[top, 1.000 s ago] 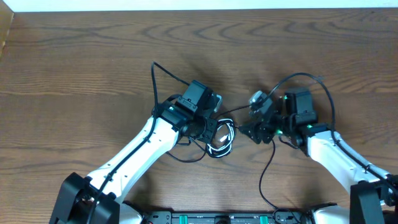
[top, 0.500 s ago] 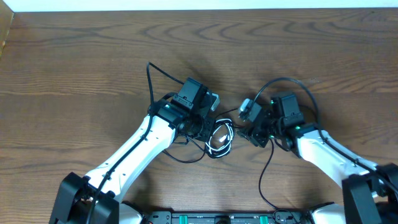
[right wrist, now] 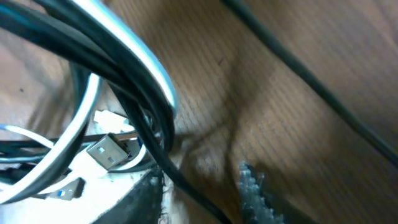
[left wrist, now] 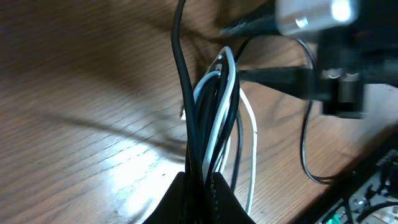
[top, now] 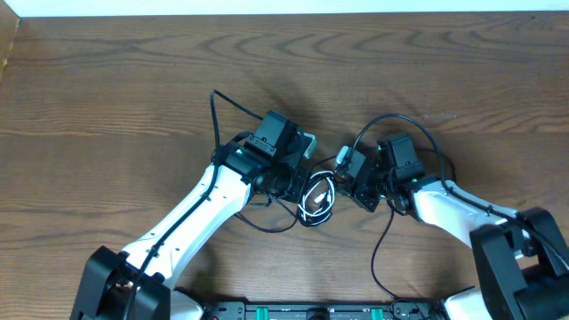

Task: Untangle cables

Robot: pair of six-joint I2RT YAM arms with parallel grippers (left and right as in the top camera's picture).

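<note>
Left gripper point(left wrist: 199, 190) clamps the cables point(left wrist: 217, 93); centre one black strand point(right wrist: 165, 143) between the part-open jaws of the right gripper point(right wrist: 199, 193) before closing.

The tabletop point(top: 107, 80) is dark brown wood with bold grain running side to side. Near its middle lies a small tangle of cables point(top: 316, 199), white and black, at least partly resting on the wood. A thin black cable point(top: 374, 256) trails toward the near edge.

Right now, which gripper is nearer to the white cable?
Left. The left gripper is shut on the bundle holding the white cable; the right gripper hangs open beside that bundle.
</note>
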